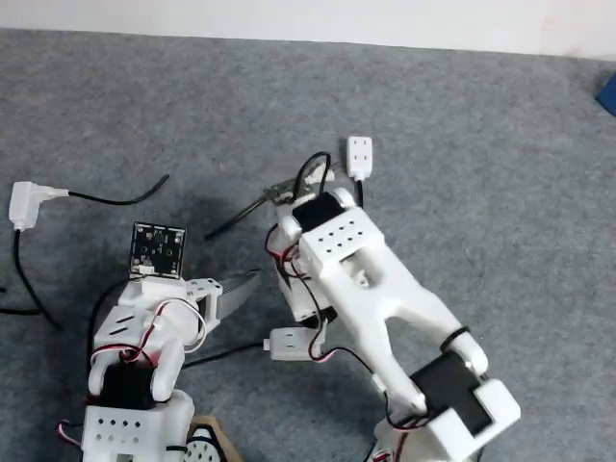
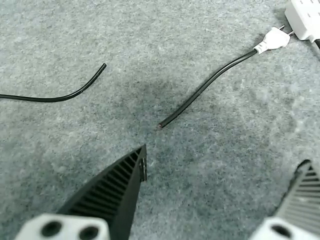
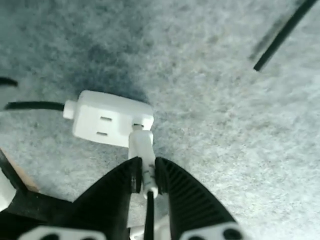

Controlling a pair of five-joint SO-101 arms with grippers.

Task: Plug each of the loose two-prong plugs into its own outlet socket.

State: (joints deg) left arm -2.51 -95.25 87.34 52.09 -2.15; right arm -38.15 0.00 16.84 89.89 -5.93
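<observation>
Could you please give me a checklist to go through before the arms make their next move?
1. Right claw shut firmly on the held plug: ok.
2. Held plug touching the first outlet at its end: ok.
3. Held plug's prongs fully seated: cannot tell, the joint is hidden.
4. Left claw open and holding nothing, over bare carpet: ok.
5. Second plug inserted in the second outlet: not ok, its prongs show outside the outlet.
</observation>
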